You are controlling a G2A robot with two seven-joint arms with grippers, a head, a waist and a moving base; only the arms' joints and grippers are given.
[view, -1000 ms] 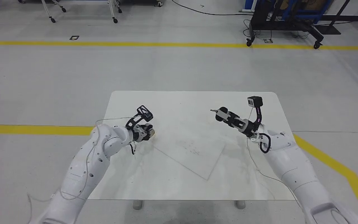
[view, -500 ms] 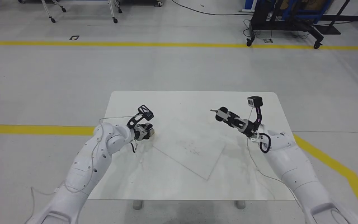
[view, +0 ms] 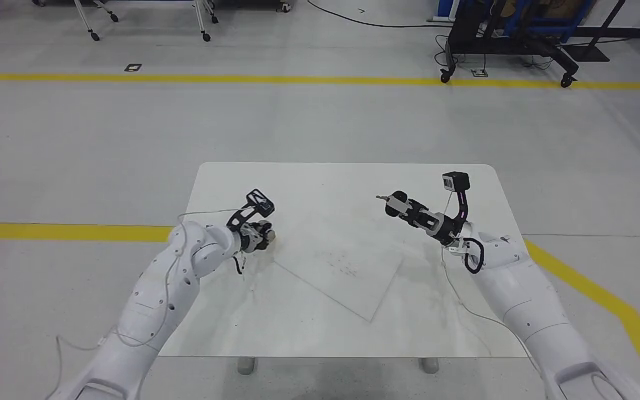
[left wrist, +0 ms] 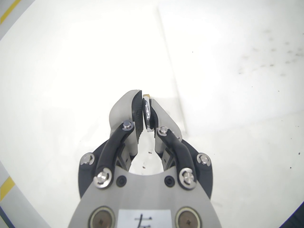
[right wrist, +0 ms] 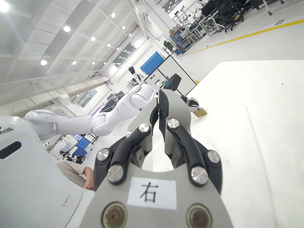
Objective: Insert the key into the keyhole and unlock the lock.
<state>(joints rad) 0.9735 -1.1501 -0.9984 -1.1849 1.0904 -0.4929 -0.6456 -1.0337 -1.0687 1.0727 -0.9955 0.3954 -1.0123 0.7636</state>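
Note:
My left gripper [left wrist: 144, 97] is slightly open around the padlock's silver shackle [left wrist: 147, 116]; a sliver of the brass body [left wrist: 146, 94] peeks past the fingertips. From above, this gripper [view: 263, 237] sits low over the table's left side with the lock [view: 270, 240] in it. The right wrist view shows the brass lock [right wrist: 200, 112] resting at the table surface far off. My right gripper [view: 394, 204] hovers over the table's right half, shut on the small silver key [view: 380, 198], which sticks out toward the left. Its fingers [right wrist: 163, 110] are pressed together, hiding the key.
A thin flat sheet [view: 345, 268] lies on the white table [view: 450, 180] between the two arms. Its edge [left wrist: 171, 72] runs just beyond the left gripper. Small dark specks mark the sheet's middle.
The left arm's elbow has shifted slightly while its gripper with the lock stays at about the same spot. The right arm has not moved.

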